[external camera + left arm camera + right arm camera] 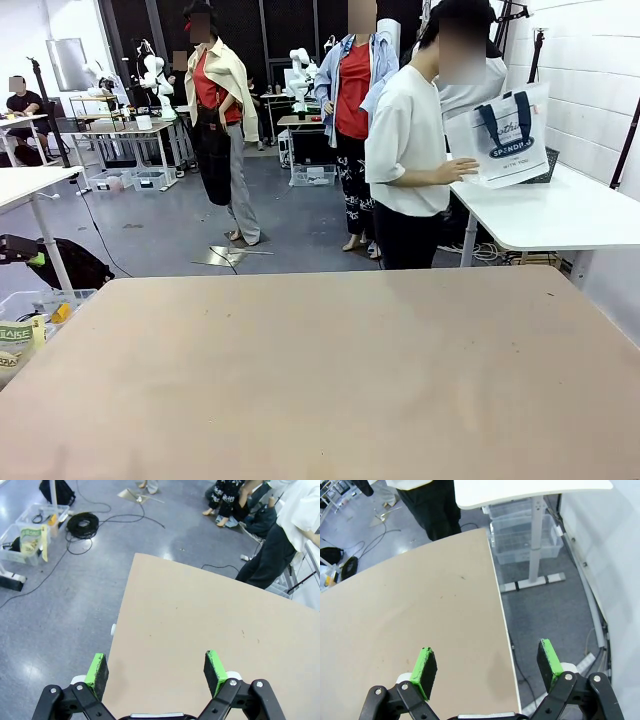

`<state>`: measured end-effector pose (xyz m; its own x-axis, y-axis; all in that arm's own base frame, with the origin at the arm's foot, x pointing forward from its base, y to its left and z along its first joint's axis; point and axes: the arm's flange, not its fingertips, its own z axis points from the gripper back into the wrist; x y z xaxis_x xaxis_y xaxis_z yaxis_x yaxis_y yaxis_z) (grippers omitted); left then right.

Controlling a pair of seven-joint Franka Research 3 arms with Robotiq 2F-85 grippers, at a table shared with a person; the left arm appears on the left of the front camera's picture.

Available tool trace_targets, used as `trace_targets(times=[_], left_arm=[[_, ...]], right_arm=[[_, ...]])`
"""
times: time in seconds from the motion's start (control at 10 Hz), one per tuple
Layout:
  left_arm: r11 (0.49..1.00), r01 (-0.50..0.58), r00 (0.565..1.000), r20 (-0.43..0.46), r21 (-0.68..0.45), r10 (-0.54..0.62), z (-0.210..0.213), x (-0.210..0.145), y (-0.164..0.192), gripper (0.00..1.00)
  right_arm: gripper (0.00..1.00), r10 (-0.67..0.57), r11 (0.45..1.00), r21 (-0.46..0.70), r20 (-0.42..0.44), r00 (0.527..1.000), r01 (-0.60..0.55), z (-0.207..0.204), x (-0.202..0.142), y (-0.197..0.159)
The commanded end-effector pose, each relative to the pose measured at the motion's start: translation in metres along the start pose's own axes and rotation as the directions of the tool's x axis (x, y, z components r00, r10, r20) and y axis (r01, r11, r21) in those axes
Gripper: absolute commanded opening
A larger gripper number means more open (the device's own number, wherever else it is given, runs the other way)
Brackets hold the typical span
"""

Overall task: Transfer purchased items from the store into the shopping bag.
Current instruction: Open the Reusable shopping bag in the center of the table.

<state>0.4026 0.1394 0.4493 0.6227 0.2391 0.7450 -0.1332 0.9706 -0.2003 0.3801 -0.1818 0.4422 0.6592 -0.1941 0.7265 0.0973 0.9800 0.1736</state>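
green-padded fingers [97, 674] of the left gripper [155, 664] stand wide apart with nothing between them. the gripper hangs above the left edge of the tan table [200, 625], with one pad over the grey floor just off the edge and the other over the tabletop. the right gripper [487, 662] is spread just as wide and holds nothing. it sits above the table's right edge, with one pad over the tan top and the other out over the floor.

the shopping bag [505, 135] is well apart from both grippers, beyond the tan table's far right corner. it is upright at a white side table [560, 215], pale with dark blue strap handles and blue lettering on its face. a person [405, 150] in a white t-shirt and dark trousers stands beside that table at the far side, one hand [458, 170] on the bag's lower corner. i cannot tell whether the bag rests on the white top or is held up.

clear plastic bins [525, 537] sit on the floor under the side table. in the left wrist view a coil of black cable [82, 524] lies on the floor near more clear boxes [30, 535].
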Motion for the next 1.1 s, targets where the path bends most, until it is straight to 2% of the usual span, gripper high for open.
trace_targets(times=[0.0,1.0], left_arm=[[1.000,-0.004,1.000,-0.007,0.012,0.004,0.0024,0.0023,-0.0004,1.00],[1.000,-0.004,1.000,-0.007,0.012,0.004,0.0024,0.0023,-0.0004,1.00]], right_arm=[[1.00,-0.009,1.000,0.002,-0.003,1.000,0.009,-0.0012,-0.0011,-0.0006],[1.00,-0.009,1.000,0.002,-0.003,1.000,0.009,-0.0012,-0.0011,-0.0006]])
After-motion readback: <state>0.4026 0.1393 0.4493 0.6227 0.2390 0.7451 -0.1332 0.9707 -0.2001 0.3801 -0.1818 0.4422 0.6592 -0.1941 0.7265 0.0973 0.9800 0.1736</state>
